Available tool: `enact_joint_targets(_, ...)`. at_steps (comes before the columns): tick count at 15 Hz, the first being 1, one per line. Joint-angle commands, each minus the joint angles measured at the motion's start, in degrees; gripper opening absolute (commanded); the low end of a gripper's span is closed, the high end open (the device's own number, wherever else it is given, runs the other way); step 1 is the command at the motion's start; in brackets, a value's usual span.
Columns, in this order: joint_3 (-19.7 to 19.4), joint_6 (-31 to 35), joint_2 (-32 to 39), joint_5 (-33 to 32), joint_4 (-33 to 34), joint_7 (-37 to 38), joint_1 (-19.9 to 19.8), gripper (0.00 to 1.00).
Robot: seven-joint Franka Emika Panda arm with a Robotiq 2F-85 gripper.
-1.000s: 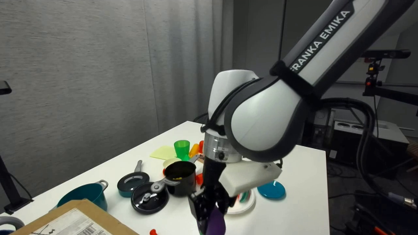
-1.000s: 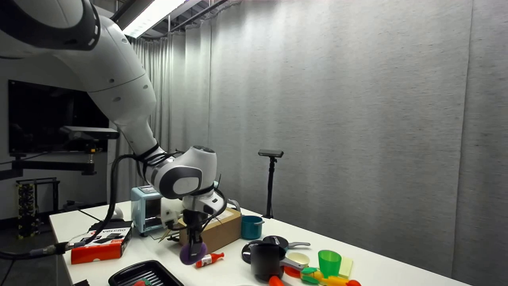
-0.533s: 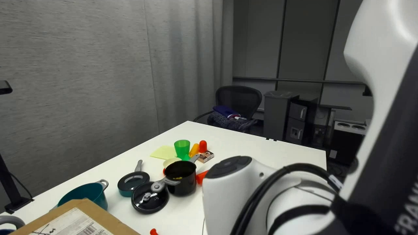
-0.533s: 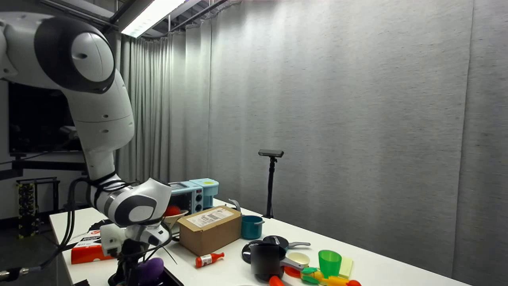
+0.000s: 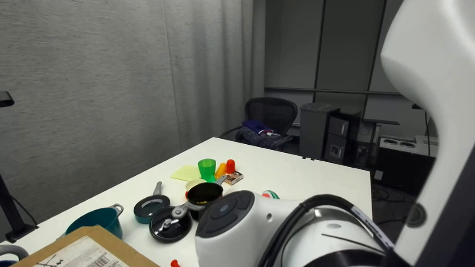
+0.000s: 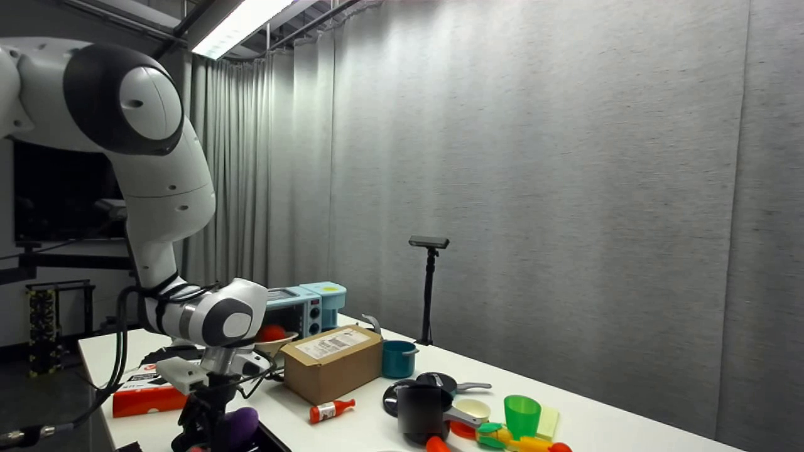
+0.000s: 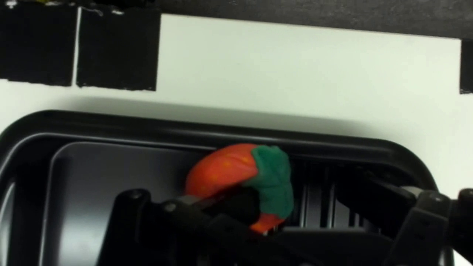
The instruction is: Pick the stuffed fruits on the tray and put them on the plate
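My gripper is open low over the black tray. The red-orange plush fruit with green leaves lies in the tray; my left finger in the wrist view overlaps it. Part of that fruit and tray grooves show between the fingers. In an exterior view my gripper hides much of the tray, and the purple plush fruit sits in the tray beside it. The purple one is out of the wrist view. A red, white and green piece peeks over the arm; its support is hidden. The arm hides the plate.
A black pot, a black lid, teal cookware, a green cup and a cardboard box stand on the table. A red bottle lies near the box. A red-orange box stands beside the arm.
One second ago the purple plush was at my gripper above the table. My gripper has moved to the tray and lowered; the purple plush now sits there. Lately the arm shifts and the wrist's tilt changes slightly.
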Motion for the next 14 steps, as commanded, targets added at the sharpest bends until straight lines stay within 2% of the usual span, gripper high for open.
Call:
enact_joint_targets(1,-2.97,-1.95,-1.32,-5.61,-1.07,3.14,2.22,0.36)
enact_joint_targets(4,-4.04,0.61,-2.78,-6.3,-1.73,4.08,0.97,0.12)
enact_joint_targets(6,-4.21,1.82,-3.81,-5.38,-1.94,3.2,-0.21,0.0)
enact_joint_targets(14,-3.17,5.72,-7.16,-3.47,-2.78,0.49,-3.12,0.01)
